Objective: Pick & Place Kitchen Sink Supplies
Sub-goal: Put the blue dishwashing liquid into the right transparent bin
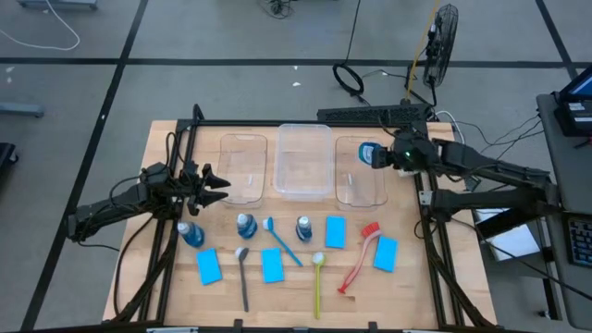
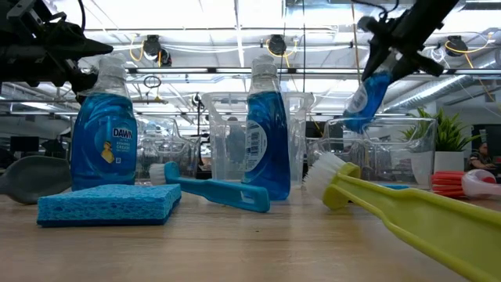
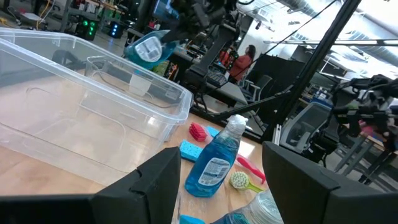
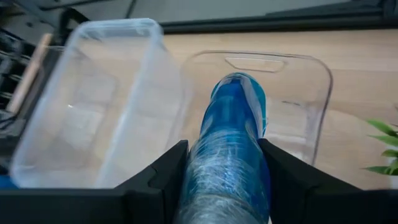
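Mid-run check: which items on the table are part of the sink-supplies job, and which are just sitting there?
Job items:
- bottle held by the right gripper over the right tub
- three standing bottles
- four sponges
- four dish brushes
- left gripper, open, empty

Just there:
- middle tub and left tub
- potted plant
- fan

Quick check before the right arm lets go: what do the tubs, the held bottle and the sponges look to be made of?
Tubs: clear, glossy hard plastic, it seems; the table shows through.
Bottle in the right gripper: transparent plastic, probably thin, holding blue liquid.
Sponges: matte blue, porous foam by their pitted surface.
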